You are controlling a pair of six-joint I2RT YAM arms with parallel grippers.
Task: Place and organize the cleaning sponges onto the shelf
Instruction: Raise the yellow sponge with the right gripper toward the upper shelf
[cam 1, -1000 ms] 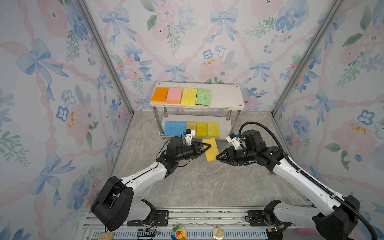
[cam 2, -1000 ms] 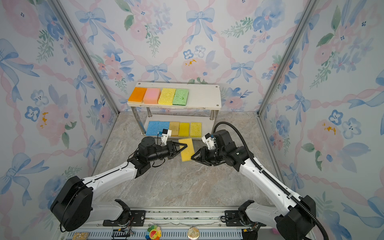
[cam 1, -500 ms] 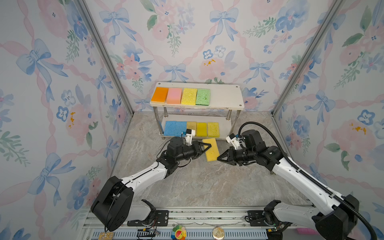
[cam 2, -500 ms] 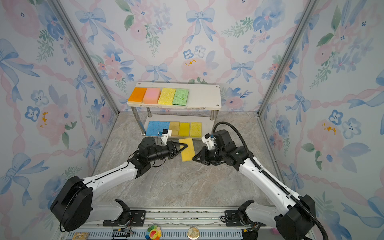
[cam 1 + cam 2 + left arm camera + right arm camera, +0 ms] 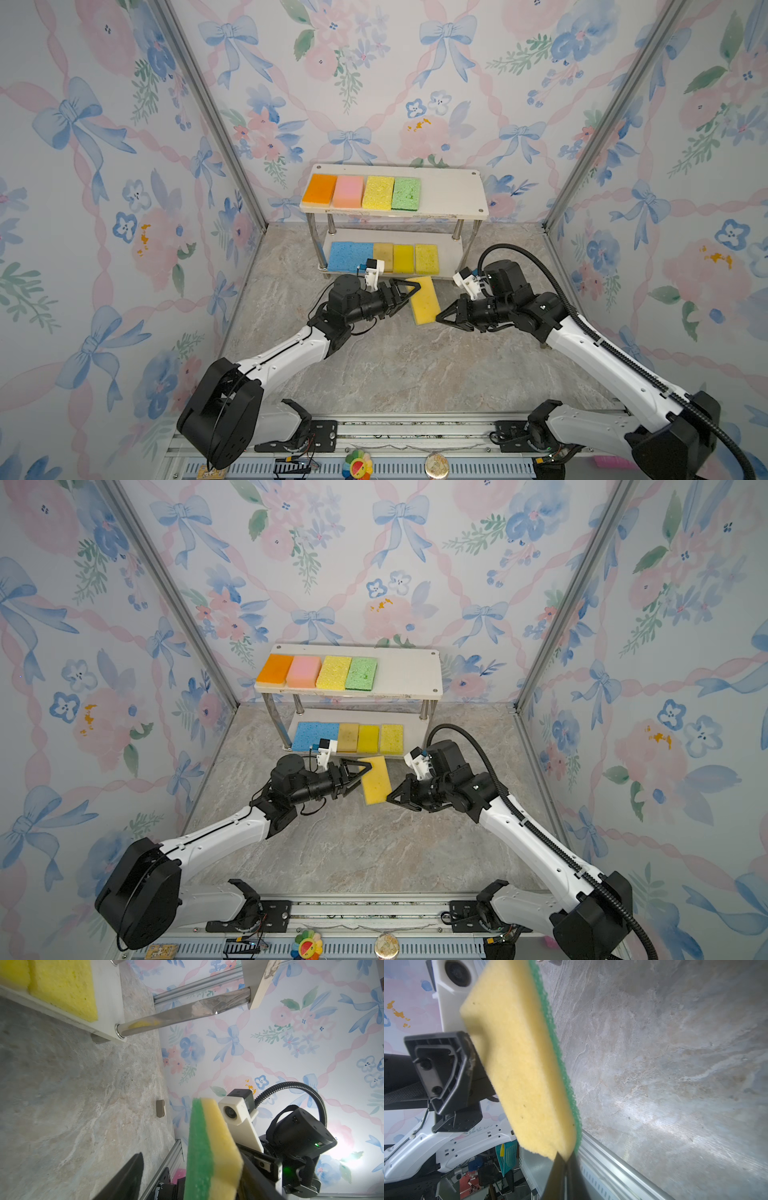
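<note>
Before the shelf [image 5: 451, 193], the left gripper [image 5: 410, 297] is spread wide around the left long edge of a yellow sponge with green back [image 5: 424, 301]; its finger [image 5: 124, 1178] stands apart from the green face. The sponge hangs tilted above the floor [image 5: 374, 365], just before the shelf's lower tier. The right gripper [image 5: 439, 319] pinches its near corner, tips pressed together. On the top tier four sponges [image 5: 361, 192] fill the left; the right end is bare.
</note>
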